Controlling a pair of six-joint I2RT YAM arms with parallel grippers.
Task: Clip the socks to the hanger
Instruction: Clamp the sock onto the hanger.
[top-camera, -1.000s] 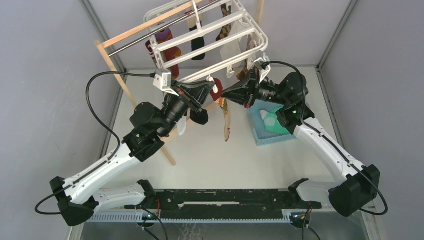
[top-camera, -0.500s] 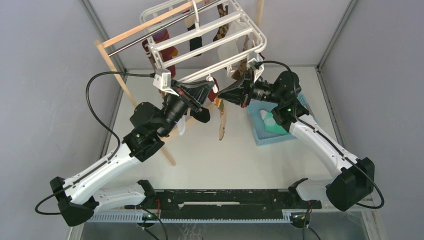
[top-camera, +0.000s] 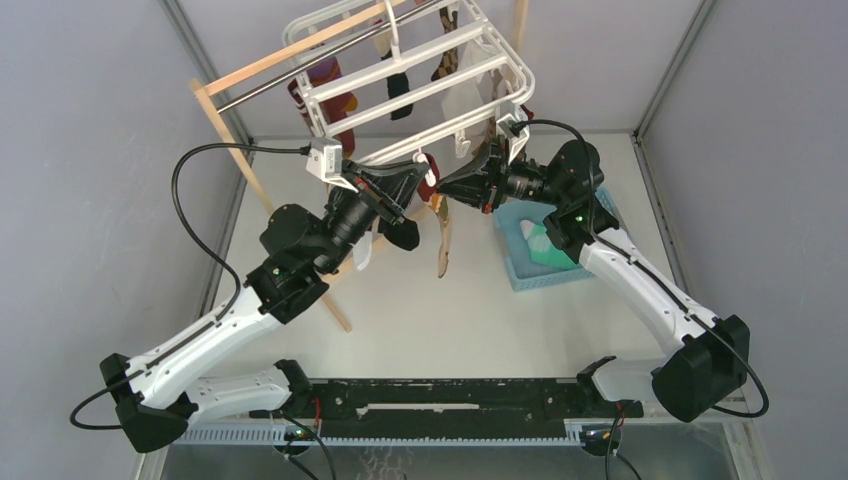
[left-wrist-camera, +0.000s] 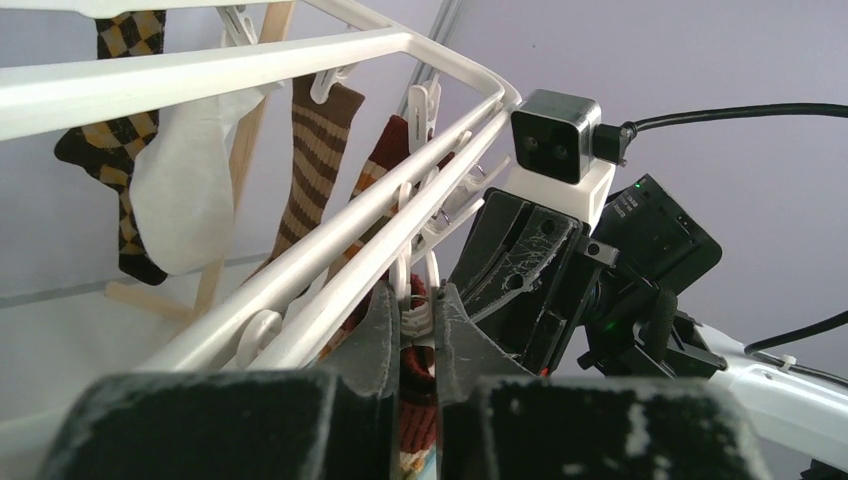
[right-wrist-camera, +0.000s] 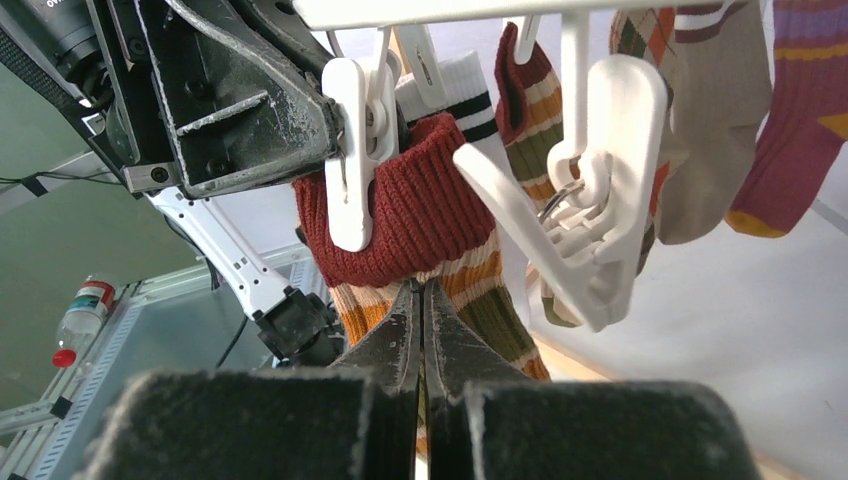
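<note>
The white hanger (top-camera: 400, 75) hangs tilted from the wooden stand, with several socks clipped on. My left gripper (top-camera: 420, 188) is shut on a white clip (left-wrist-camera: 418, 305) at the frame's near rail. In the right wrist view that clip (right-wrist-camera: 355, 150) lies over the red cuff of the brown and orange sock (right-wrist-camera: 425, 215). My right gripper (right-wrist-camera: 422, 295) is shut on this sock just below the cuff. The sock (top-camera: 442, 245) dangles between both grippers. The mint-green sock (top-camera: 540, 243) lies in the blue basket.
The wooden pole stand (top-camera: 228, 135) leans across the left. The blue basket (top-camera: 520, 272) sits right of centre under my right arm. A second white clip (right-wrist-camera: 590, 210) hangs open right of the held sock, with a white black-striped sock (right-wrist-camera: 470, 85) behind.
My right gripper has moved only slightly left with the sock, closer to the left gripper's clip. The hanger swung a little. The left arm has held still.
</note>
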